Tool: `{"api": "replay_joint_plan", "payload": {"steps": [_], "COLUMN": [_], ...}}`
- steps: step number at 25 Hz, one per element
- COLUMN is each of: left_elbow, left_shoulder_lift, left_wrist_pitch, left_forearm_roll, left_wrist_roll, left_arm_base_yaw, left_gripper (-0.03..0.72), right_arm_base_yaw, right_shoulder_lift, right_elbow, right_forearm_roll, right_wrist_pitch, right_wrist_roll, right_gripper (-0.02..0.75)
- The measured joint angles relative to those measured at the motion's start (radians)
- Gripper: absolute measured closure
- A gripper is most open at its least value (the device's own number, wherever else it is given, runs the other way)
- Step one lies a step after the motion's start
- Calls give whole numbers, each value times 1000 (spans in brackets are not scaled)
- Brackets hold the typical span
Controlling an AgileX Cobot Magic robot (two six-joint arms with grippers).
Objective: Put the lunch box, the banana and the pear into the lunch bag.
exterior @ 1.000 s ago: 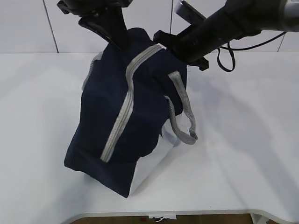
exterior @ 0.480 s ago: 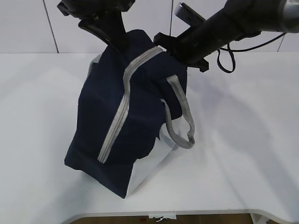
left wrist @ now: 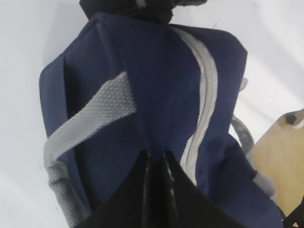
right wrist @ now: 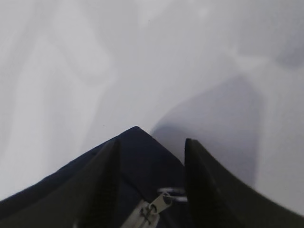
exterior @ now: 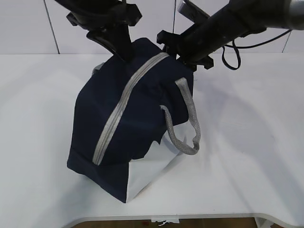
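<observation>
- Your left gripper (left wrist: pixel 156 164) is pinched together on the navy lunch bag (exterior: pixel 128 118) fabric beneath it.
- Your right gripper (right wrist: pixel 151 156) is parted; the zipper pull (right wrist: pixel 159 203) lies between its fingers.
- The zipper (exterior: pixel 124 104) is closed.

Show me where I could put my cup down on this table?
Right of the bag, past its grey handle, the white table is bare. Left of the bag is bare too. Behind the bag's top it's crowded: both grippers, left and right, meet there.

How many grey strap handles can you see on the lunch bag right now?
2. One grey strap handle hangs down the lunch bag's right side in the exterior view; the other handle lies across the opposite side, clearest in the left wrist view.
</observation>
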Motion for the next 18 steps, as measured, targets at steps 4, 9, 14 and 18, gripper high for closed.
{"api": "replay_joint_plan", "payload": {"steps": [4,9,14,18], "left_elbow": [0,0,0,0], "left_shoulder_lift": [16,16,16,16], "left_wrist_pitch": [-6,-9,-9,-9], "left_forearm_roll": [14,52,71,73], "left_wrist_roll": [4,4,4,4], "left_arm_base_yaw": [0,-2,7,17], "left_gripper": [692,692,691,686], "right_arm_base_yaw": [0,-2,-2,-2], "right_shoulder_lift": [-2,-21,-24,-24], "right_elbow": [-68,-183,-300,-377], "right_forearm_roll": [-98,-261,-391,-445], "right_wrist_pitch": [39,174,379,457], "right_wrist_roll": [0,17,47,78], "right_gripper": [376,375,375,375]}}
